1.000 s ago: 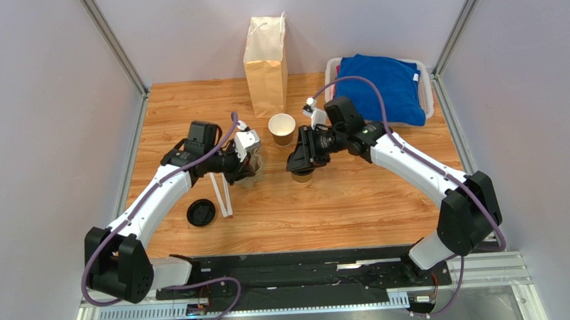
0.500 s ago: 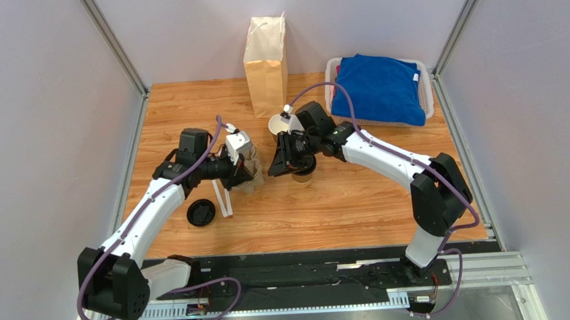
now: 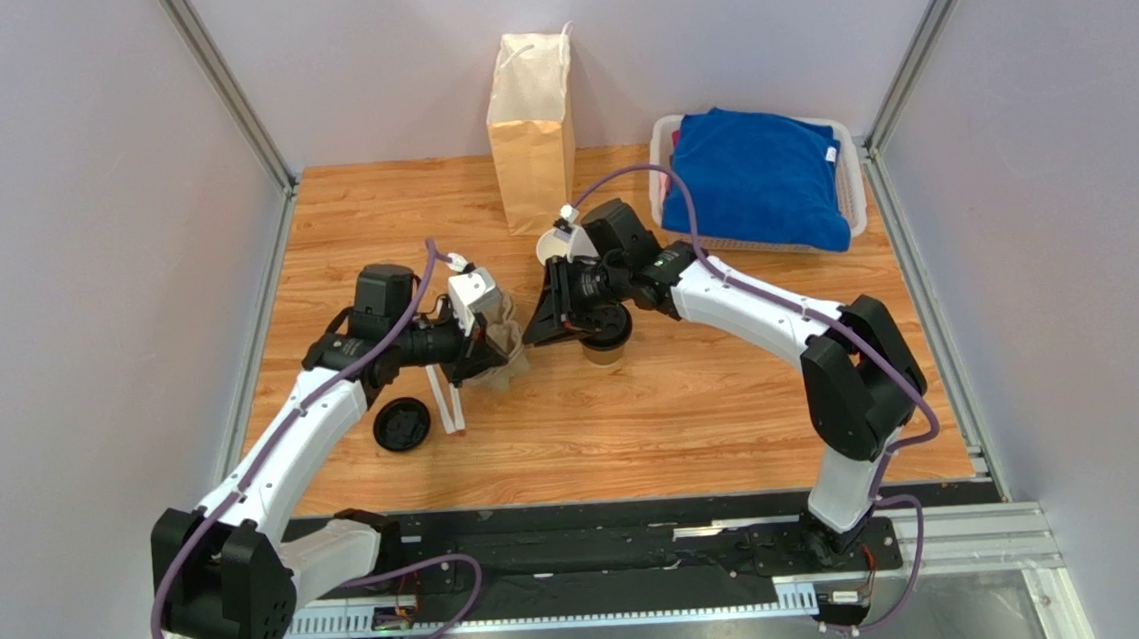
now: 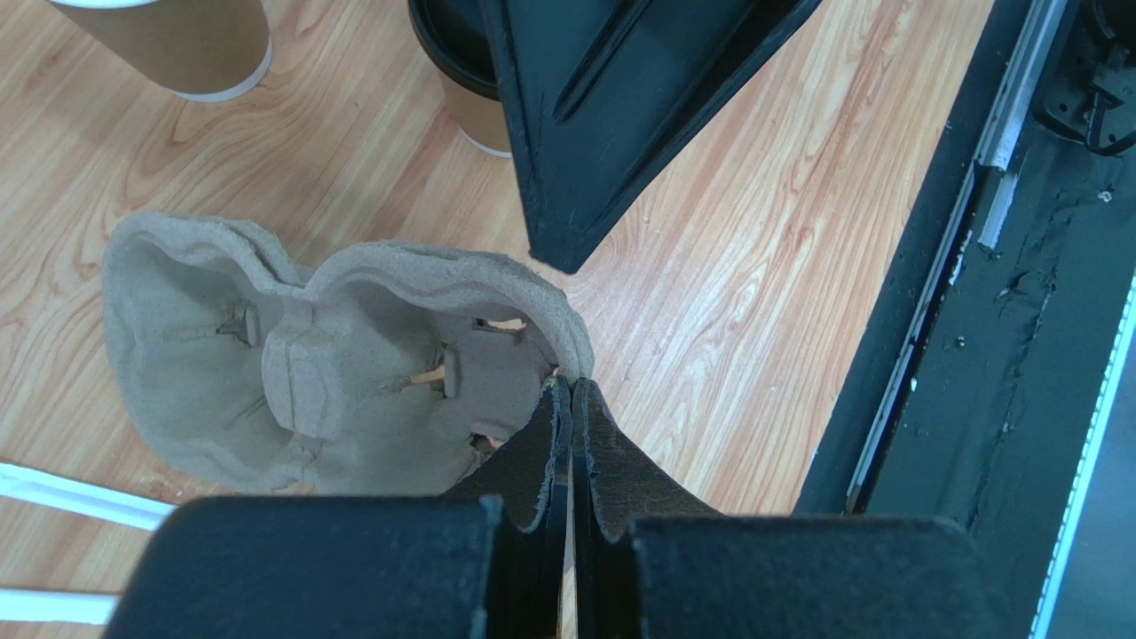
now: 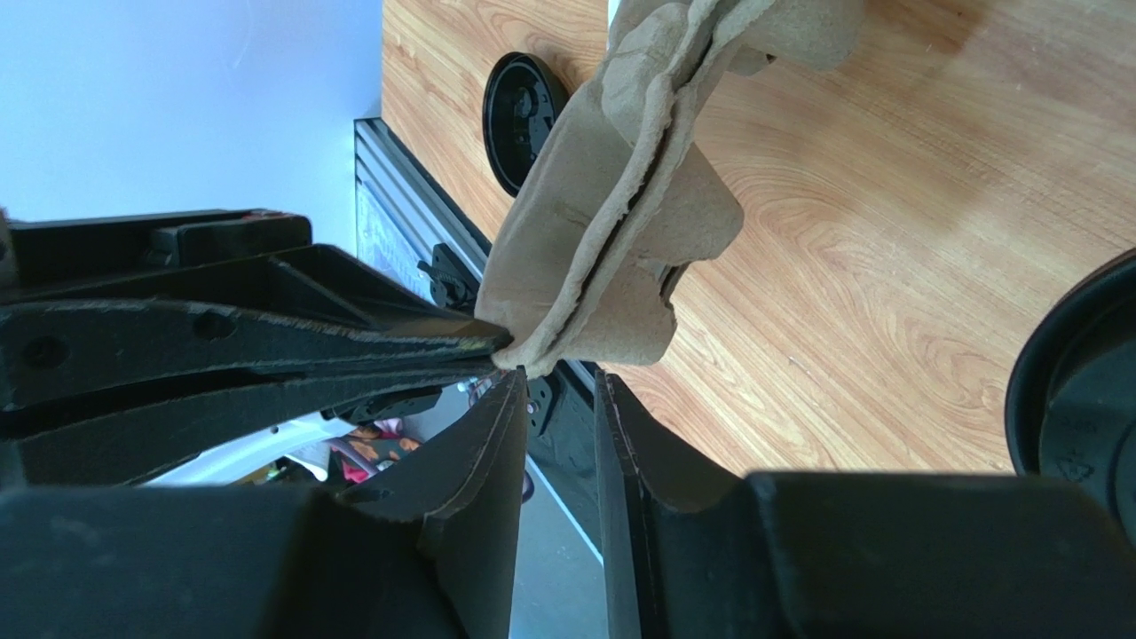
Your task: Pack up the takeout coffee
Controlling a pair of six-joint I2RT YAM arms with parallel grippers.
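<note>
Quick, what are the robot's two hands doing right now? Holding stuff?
Left gripper: closed, pinching the edge of the cardboard cup carrier.
Right gripper: slightly open, holding nothing.

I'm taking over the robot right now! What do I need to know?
Left gripper: jaws shut on the rim of the cardboard cup carrier.
Right gripper: jaws slightly apart, empty, tips right at the carrier's edge.
Lidded coffee: stands on the table beside the right gripper, not held.
Paper bag: upright at the back.
Done: carrier gripped, nothing packed yet.
Left: coffee into the carrier, then probably the bag.
</note>
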